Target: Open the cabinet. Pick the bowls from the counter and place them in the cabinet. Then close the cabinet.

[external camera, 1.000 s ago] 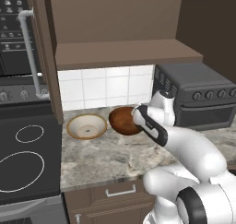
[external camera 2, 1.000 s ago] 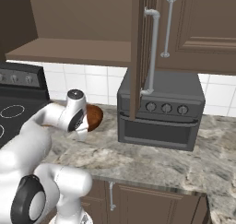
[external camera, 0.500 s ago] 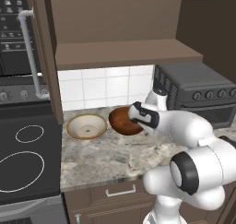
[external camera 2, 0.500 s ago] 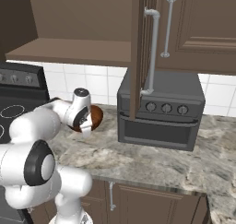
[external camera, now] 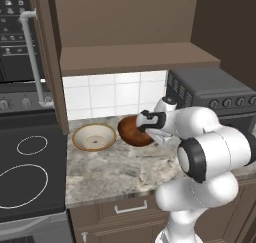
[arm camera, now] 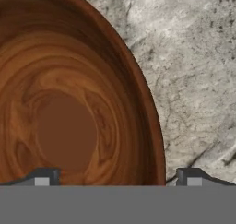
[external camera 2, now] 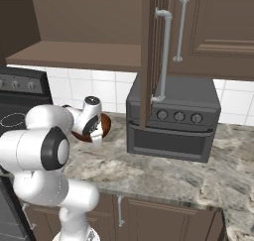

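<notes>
Jaws: spread wide, holding nothing; in the hand view one fingertip (arm camera: 44, 177) sits over the wooden bowl's hollow, the other over the stone outside the rim.
Gripper (external camera: 148, 132): low at the right rim of the wooden bowl.
Wooden bowl (external camera: 131, 132): reddish-brown, glossy, upright on the table (external camera: 115, 169), near the tiled wall.
Cream bowl (external camera: 93, 137): tan-rimmed, just left of the wooden bowl, on the table.
Cabinet (external camera: 135, 57): open, left door (external camera: 47, 57) swung out; lower shelf bare.
Toaster oven (external camera 2: 173, 121): black, right of the bowls.
Stovetop (external camera: 25, 172): far left, black.
</notes>
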